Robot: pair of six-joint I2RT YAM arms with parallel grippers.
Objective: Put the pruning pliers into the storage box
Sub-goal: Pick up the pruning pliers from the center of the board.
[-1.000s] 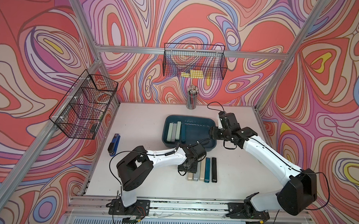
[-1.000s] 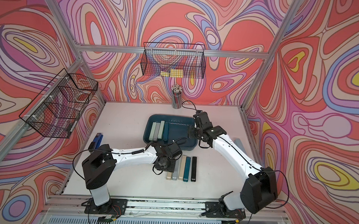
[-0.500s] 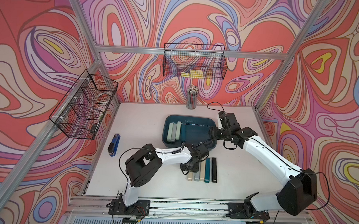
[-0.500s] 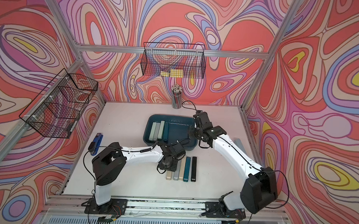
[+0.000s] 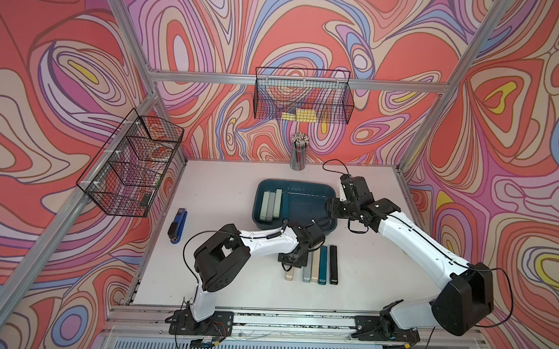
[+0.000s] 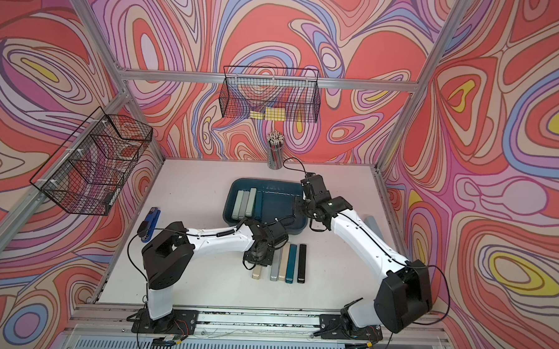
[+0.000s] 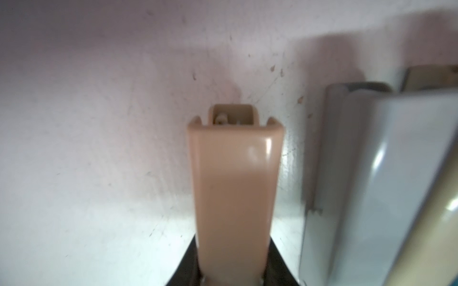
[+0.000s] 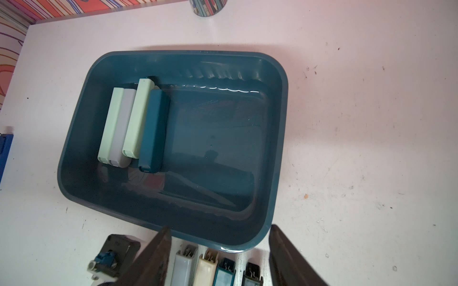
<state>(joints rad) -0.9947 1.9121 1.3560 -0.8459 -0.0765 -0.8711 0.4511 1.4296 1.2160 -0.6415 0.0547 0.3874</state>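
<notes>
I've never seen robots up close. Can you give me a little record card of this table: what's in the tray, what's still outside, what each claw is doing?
Tray: shallow dark teal plastic tray, holding four slim bar-shaped cases: pale green case, grey case, second pale green case, dark teal case
Left gripper: shut on a beige bar case
Outside, in a row: grey bar, beige bar, teal bar, black bar
Right gripper: open, empty, at the tray's edge
Also there: blue-and-black stapler, cup of pencils

- There were nine pliers (image 5: 323,264), four in the box (image 5: 306,205) and five on the table (image 5: 222,185).
- There was one box.
- One stapler (image 5: 177,226).
- Two baskets (image 5: 302,98).
- One pencil cup (image 5: 298,153).
</notes>
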